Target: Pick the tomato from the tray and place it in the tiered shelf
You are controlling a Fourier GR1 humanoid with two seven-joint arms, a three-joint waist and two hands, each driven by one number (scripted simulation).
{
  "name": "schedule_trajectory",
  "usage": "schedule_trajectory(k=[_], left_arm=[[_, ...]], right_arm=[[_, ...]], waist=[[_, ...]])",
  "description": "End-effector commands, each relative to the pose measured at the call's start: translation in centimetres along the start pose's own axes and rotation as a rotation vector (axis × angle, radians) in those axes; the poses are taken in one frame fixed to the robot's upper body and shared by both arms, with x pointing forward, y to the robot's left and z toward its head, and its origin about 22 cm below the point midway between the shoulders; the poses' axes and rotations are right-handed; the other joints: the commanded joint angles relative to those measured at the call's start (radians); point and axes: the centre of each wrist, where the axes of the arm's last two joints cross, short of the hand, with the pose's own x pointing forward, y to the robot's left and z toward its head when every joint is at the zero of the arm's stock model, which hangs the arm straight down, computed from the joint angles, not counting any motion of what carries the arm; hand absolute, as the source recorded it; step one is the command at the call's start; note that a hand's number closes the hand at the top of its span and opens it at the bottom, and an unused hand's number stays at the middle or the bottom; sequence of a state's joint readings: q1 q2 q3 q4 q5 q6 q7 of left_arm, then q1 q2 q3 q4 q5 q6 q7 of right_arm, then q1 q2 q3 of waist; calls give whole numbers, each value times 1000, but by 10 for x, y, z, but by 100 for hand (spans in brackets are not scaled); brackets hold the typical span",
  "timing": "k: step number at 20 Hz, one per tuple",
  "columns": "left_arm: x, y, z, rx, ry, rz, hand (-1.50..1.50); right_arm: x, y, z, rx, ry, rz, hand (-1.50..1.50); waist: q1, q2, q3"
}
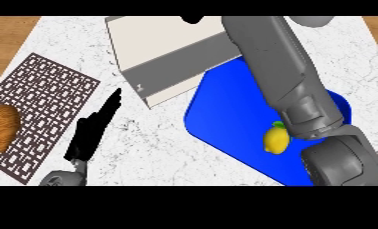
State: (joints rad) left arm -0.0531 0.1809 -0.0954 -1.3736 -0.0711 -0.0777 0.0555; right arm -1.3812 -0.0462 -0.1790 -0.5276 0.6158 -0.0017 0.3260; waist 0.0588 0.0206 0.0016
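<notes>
Blue tray (221, 118) is being occupied by just one lemon (275, 139); one left hand (92, 130) is being held spread over the desk (159, 138); right hand's state can't be told.

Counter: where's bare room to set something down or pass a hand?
Bare counter lies between the left hand, shelf and blue tray. Crowded at right: the right forearm crosses the tray beside the lemon. The mat fills the left.
</notes>
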Motion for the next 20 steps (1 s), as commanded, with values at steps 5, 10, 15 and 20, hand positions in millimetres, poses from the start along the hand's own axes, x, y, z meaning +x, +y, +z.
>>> schedule_trajectory(k=[5,10,15,20], left_arm=[[-1,8,-4,13,-12,-10,0],[1,20,0,1,-2,0,0],[-4,7,0,29,1,-2,0],[-5,19,6,49,31,10,0]], right_arm=[[-17,8,-6,34,7,-521,-150],[-23,-17,-8,-187,-54,-601,-150],[-40,-59,-6,-486,-61,-682,-150],[-92,-123,5,-653,59,-694,-150]], waist=[[10,4,-2],[-1,0,-2],[-29,-8,-2],[-53,-18,-1]])
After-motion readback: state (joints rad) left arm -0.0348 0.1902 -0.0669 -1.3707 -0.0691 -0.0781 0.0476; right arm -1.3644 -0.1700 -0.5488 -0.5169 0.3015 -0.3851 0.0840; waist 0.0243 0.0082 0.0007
